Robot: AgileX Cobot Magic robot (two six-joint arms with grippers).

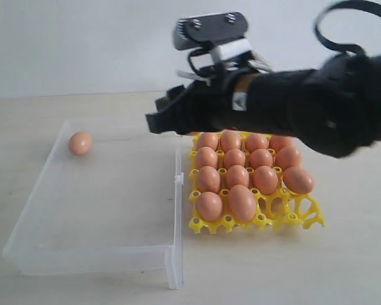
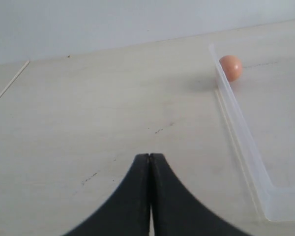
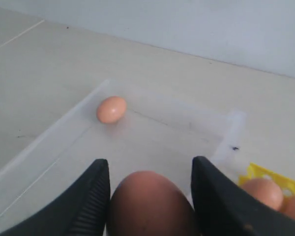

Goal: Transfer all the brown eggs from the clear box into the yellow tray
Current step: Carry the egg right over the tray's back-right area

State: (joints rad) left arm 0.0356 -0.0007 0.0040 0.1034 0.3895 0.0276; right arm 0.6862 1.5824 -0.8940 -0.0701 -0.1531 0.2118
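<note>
Right claw (image 3: 150,169) gripping an egg (image 3: 148,204), tray (image 1: 305,213) just beside it: fourteen seated, two cells free. Last egg (image 1: 80,143) sits in box (image 1: 95,267), well ahead of claw. Left claw (image 2: 150,162) pinched closed, empty. Two placements to go.

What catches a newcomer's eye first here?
The right gripper reaches in from the right with a brown egg gripped between its fingers, roughly where the clear box meets the yellow tray. The tray is nearly full of eggs, with two front cells bare. One lone egg sits in the box's far left corner.
</note>
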